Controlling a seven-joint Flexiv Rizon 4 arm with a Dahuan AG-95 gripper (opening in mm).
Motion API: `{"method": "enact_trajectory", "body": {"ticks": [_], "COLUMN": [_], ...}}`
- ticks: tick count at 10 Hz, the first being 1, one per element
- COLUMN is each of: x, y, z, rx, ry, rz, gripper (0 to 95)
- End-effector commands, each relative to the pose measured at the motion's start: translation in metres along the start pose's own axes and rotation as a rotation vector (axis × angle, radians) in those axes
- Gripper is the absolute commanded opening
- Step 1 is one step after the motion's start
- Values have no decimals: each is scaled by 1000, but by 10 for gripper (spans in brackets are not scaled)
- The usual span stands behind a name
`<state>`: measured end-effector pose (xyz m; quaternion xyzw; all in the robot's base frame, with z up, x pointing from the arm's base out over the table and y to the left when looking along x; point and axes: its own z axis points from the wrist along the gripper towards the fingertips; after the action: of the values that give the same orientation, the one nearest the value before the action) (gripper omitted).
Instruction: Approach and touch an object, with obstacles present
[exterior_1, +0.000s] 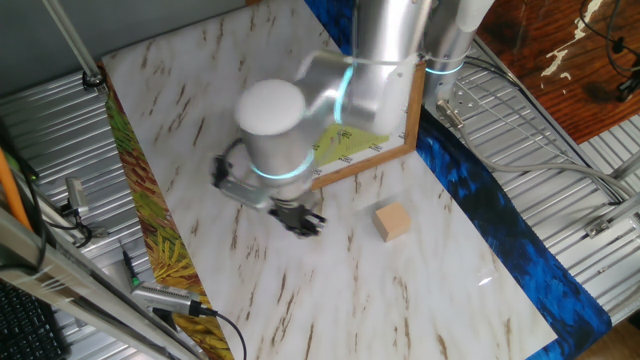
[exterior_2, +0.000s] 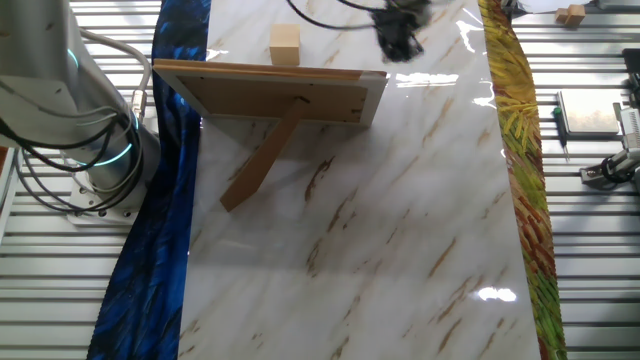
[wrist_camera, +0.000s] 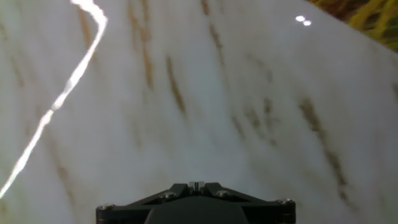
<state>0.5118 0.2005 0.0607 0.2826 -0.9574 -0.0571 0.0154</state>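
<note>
White marble table (exterior_1: 250, 280) carries two things — cube (exterior_1: 393, 222), picture frame (exterior_2: 270, 92).

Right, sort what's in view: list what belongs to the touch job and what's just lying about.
Part of the job:
- wooden cube, the thing to touch
- picture frame, standing obstacle
- gripper, apart from the cube

Just lying about:
- small wooden block off the table
- blue cloth along one table edge
- yellow-green cloth along the other

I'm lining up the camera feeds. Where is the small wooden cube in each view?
One fixed view: cube right of centre, in front of the picture frame.
The other fixed view: cube at top, behind the frame.
Hand view: not in it, only marble tabletop.
Shared landmark: the frame.
</note>
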Motion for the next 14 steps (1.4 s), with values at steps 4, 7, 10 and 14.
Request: {"method": "enact_trajectory", "body": {"ticks": [4,7,10,14], "x": [-21,-21,-21,30], "y": [-62,-62,-62,-139], "z": [-19,-19,-19,-35], "rx": [1,-26,-4,16], "ry": [17,-8,4,22], "rz": [-196,-111,-64,-232], "gripper": [0,0,0,0]}}
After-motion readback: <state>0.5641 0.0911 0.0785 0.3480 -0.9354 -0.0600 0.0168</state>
